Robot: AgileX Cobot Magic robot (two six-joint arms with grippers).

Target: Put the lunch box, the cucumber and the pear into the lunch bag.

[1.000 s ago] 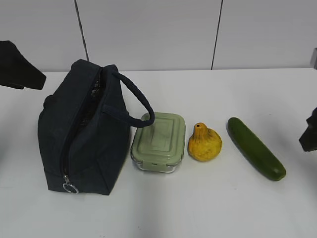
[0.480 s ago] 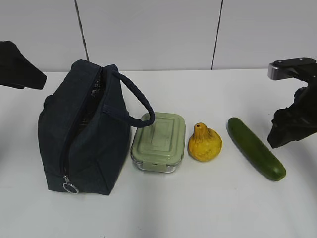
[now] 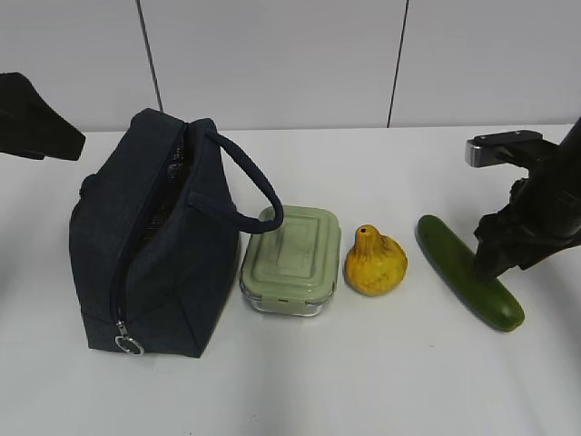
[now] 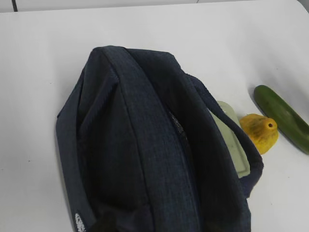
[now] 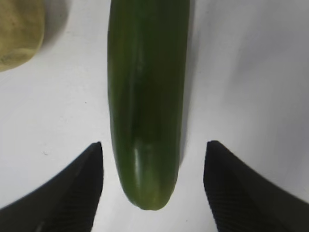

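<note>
The navy lunch bag (image 3: 154,241) stands at the left, its top zipper open; it fills the left wrist view (image 4: 145,159). The green-lidded lunch box (image 3: 292,259) lies beside it, then the yellow pear (image 3: 375,262), then the dark green cucumber (image 3: 467,271). My right gripper (image 3: 490,263) hangs low over the cucumber's front half. In the right wrist view it (image 5: 154,145) is open, one finger on each side of the cucumber's end (image 5: 147,96), not touching. My left arm (image 3: 32,123) hovers high at the far left; its fingers do not show against the bag.
All items sit on a white table (image 3: 363,381) with a pale wall behind. The bag's looped handle (image 3: 250,186) arches over the lunch box's corner. The pear also shows at the right wrist view's top left (image 5: 17,34).
My right arm has come in from the right edge, moving left and down until it stands over the cucumber. The left arm and all objects have not moved.
</note>
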